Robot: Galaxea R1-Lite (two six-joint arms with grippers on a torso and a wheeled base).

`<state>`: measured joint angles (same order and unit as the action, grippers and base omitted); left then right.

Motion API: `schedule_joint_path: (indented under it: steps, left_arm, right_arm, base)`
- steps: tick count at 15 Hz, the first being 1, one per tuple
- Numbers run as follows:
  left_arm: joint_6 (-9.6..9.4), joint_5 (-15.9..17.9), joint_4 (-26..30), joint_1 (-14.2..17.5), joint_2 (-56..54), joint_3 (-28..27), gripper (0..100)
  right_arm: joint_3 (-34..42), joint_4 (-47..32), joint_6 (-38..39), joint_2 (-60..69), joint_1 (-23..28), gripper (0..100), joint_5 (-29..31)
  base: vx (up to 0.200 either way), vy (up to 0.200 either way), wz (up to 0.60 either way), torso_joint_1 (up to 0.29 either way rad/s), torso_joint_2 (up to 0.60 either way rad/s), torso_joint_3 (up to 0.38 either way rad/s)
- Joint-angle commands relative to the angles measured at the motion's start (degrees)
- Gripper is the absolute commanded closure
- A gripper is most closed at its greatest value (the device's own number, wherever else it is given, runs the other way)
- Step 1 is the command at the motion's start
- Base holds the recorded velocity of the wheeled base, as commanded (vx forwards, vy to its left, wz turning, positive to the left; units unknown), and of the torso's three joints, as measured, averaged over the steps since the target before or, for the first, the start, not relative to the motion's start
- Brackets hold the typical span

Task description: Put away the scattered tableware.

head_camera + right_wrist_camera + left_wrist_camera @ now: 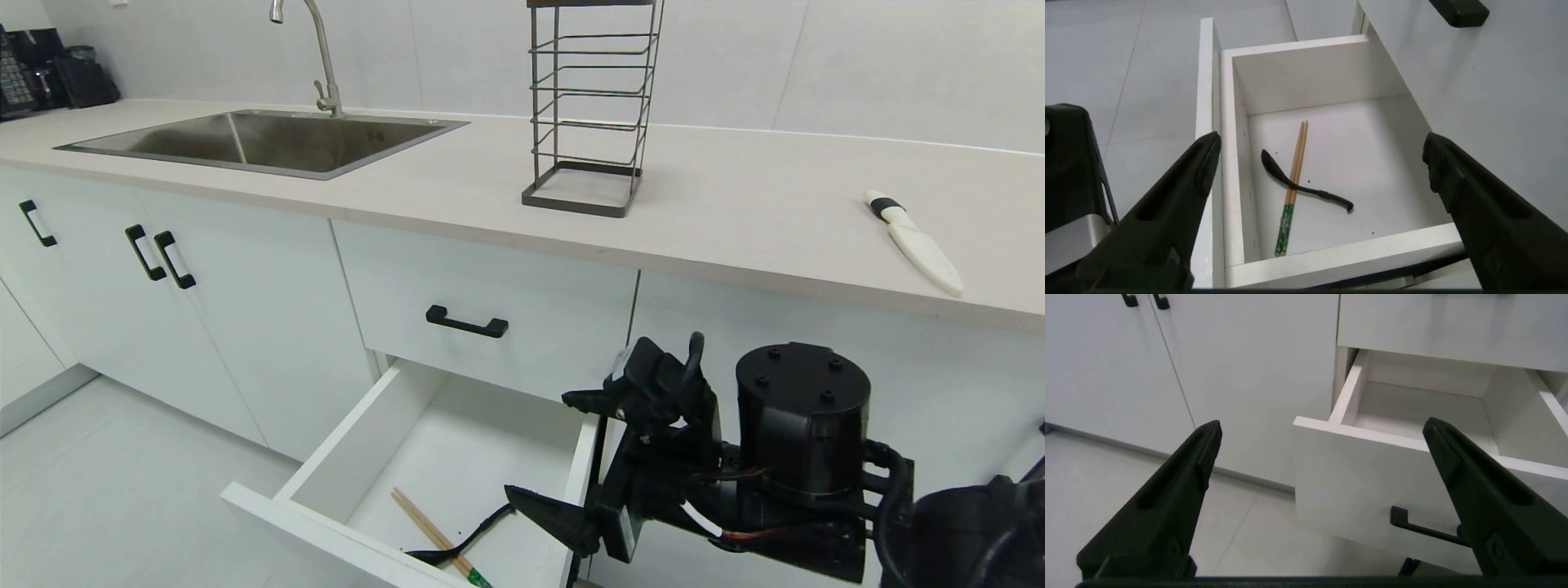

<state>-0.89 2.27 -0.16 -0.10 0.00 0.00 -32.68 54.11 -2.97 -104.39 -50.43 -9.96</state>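
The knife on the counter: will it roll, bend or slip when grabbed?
The knife looks slim and rigid, so it is probably stiff and light. It lies flat on the counter, so a push would likely slide it, not roll it. Its smooth, tapering surface may slip in a pinch grip.

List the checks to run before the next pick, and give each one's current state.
1. Drawer pulled open: ok.
2. Chopsticks and black spoon lying inside the drawer: ok.
3. Right gripper open and empty above the drawer: ok.
4. Left gripper open and empty, facing the drawer front: ok.
5. Knife put away: not ok, it lies on the countertop.
6. Bare drawer floor left for the knife: ok.
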Motion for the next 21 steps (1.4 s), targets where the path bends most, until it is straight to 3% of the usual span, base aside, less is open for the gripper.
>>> schedule_joint_path:
  steps: [1,13,21]
  left_arm:
    - [0.01,0.02,-0.02,0.01,0.0,0.0,0]
    - [0.01,0.02,-0.02,0.01,0.0,0.0,0]
    - [0.01,0.02,-0.02,0.01,0.0,0.0,0]
  right_arm:
    - [0.08,0.03,-0.01,0.76,-0.19,0,-0.06]
    - [6.14,0.03,-0.01,9.2,1.21,0,-0.59]
    - [9.39,-0.5,-0.01,20.45,6.66,0,-0.68]
  base:
    - [0.0,0.0,0.0,0.0,0.0,0.0]
    - [0.0,0.0,0.0,0.0,0.0,0.0]
    - [0.0,0.0,0.0,0.0,0.0,0.0]
